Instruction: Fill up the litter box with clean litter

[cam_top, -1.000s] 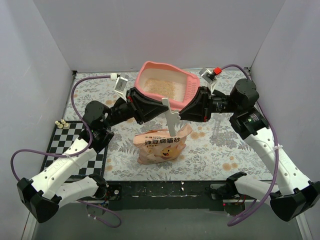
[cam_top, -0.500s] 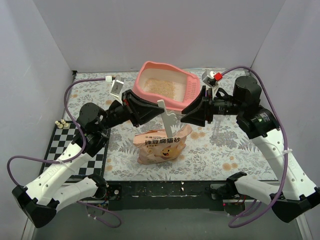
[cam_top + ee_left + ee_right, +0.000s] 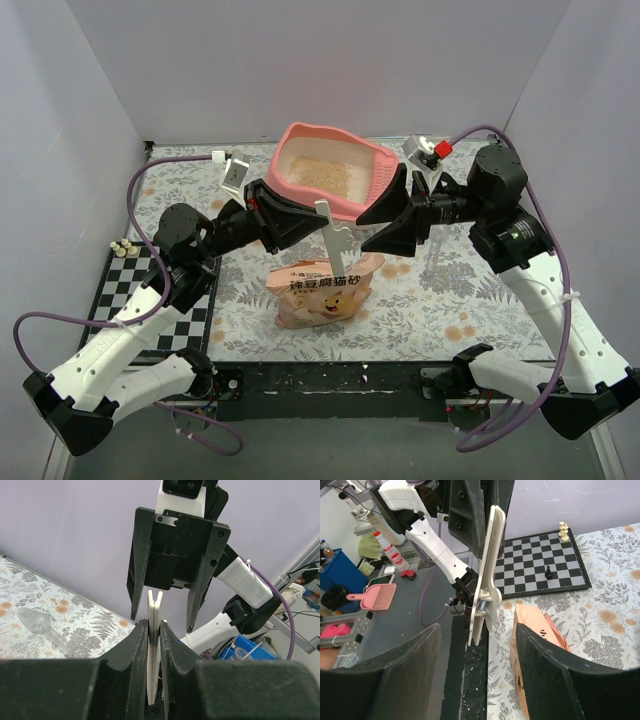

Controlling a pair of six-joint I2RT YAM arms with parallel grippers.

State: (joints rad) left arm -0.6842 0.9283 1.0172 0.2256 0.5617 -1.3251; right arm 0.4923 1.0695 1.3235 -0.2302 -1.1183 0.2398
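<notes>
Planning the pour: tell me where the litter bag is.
Top view, centre: the litter bag lies just nearer than the litter box, directly below the white clip.

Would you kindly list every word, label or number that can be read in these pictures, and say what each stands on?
"纯豆腐猫砂": large dark characters on the orange bag, top view.
Smaller print above them on that bag: too small to read.
Red label on the white bottle, right wrist view: too blurred to read.
Nothing else is legible.

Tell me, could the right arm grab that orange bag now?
Probably yes: the right gripper is open and empty, with the bag just below. Only the white clip in the left gripper sits between its fingers.
</notes>
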